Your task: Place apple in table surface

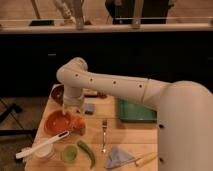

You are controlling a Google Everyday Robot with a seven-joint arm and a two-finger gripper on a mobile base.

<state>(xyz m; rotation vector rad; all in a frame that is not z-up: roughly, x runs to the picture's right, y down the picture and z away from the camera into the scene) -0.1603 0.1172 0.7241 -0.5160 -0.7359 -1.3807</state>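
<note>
Since only one camera view was there, everything had to be read from it. The arm (pixel 115 87) reached in from the right, bent, and pointed down. The gripper (pixel 73 111) hung low over the left part of the counter (pixel 132 137), right above the apple (pixel 78 124). The gripper was partly open, but I could not tell if it had hold of the apple. The apple was at the right edge of the orange bowl (pixel 56 122), touching it or very close. It was not clear if the apple rested on the wood or was a little above it.

A blue block (pixel 90 107) lay just beside the gripper. A fork (pixel 104 135) lay near, and a green tray (pixel 135 111) was farther right.

It looked to me like the step of reaching to grasp the apple. To do it well, the gripper needed a sure hold of the apple. A good spot to set it down later seemed to be between the bowl and the fork. If it did not have the apple yet, the gripper would need to go down slowly until its fingers were around the apple, then close softly, because a round apple could roll. Lifting straight up after that would keep it from bumping the bowl or the block.
</note>
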